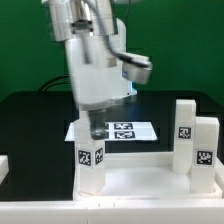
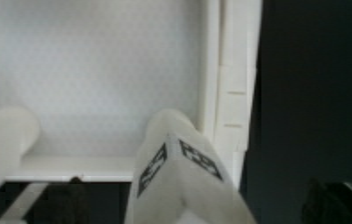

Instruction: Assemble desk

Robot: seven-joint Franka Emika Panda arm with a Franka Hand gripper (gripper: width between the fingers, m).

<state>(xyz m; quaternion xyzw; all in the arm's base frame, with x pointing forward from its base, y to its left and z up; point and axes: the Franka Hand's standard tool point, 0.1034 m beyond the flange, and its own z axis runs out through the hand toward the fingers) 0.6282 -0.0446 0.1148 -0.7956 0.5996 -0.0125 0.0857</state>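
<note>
The desk's white rimmed tabletop (image 1: pixel 140 185) lies at the front of the table. One tagged white leg (image 1: pixel 92 165) stands upright in its corner on the exterior view's left. My gripper (image 1: pixel 91 130) hangs straight over that leg's top. In the wrist view the leg (image 2: pixel 182 165) rises between my dark fingers (image 2: pixel 20 205), with a gap showing on each side. The gripper (image 2: pixel 182 208) is open and touches nothing that I can see. Two more tagged legs (image 1: pixel 186 122) (image 1: pixel 205 150) stand upright at the tabletop's side on the exterior view's right.
The marker board (image 1: pixel 125 130) lies flat on the black table behind the tabletop. A white block (image 1: pixel 4 166) shows at the exterior view's left edge. A rounded white part (image 2: pixel 2 140) stands beside the leg in the wrist view.
</note>
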